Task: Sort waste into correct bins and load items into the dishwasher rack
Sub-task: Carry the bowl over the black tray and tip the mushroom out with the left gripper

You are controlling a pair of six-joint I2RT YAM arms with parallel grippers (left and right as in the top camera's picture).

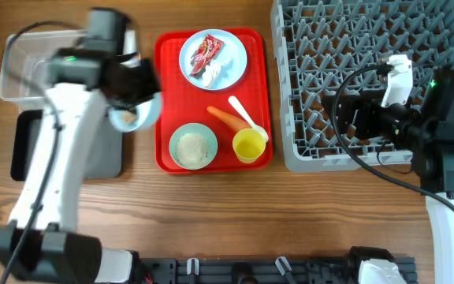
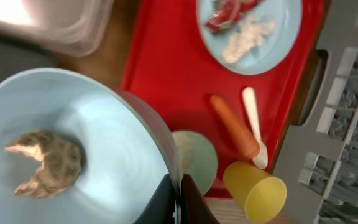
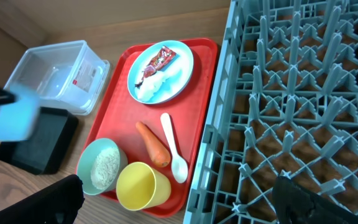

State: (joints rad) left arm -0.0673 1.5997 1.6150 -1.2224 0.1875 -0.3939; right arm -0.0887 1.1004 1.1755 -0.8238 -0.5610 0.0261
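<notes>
- A wooden table (image 1: 211, 221) is shown from above, with the red serving tray (image 1: 164, 95) at its centre and the grey dishwasher rack (image 1: 284, 95) filling the right side.
- The small light-blue bowl (image 2: 61, 124) is pinched by its rim in the closed left gripper (image 2: 180, 194). It is held just off the left edge of the red serving tray, near the black tray (image 1: 24, 150) and the clear tub (image 1: 10, 71).
- A brown food scrap (image 2: 45, 165) lies inside the bowl, so emptying it into a bin is judged to be the step in hand.
- The right gripper (image 1: 343, 118) is parked over the rack with jaws spread wide and nothing held, apparently kept out of the way.
- Left on the red serving tray are the plate (image 1: 235, 46) bearing the red wrapper (image 1: 207, 49) and paper scrap (image 1: 215, 72). With them are the carrot (image 1: 225, 118) beside the spoon (image 1: 247, 118), the yellow cup (image 1: 248, 146), and the pale-green bowl (image 1: 175, 138) of rice grains (image 1: 194, 147).
- Bare tabletop is left in front of the red serving tray. The rack wall stands just beside its right edge, so little room is offered there.
</notes>
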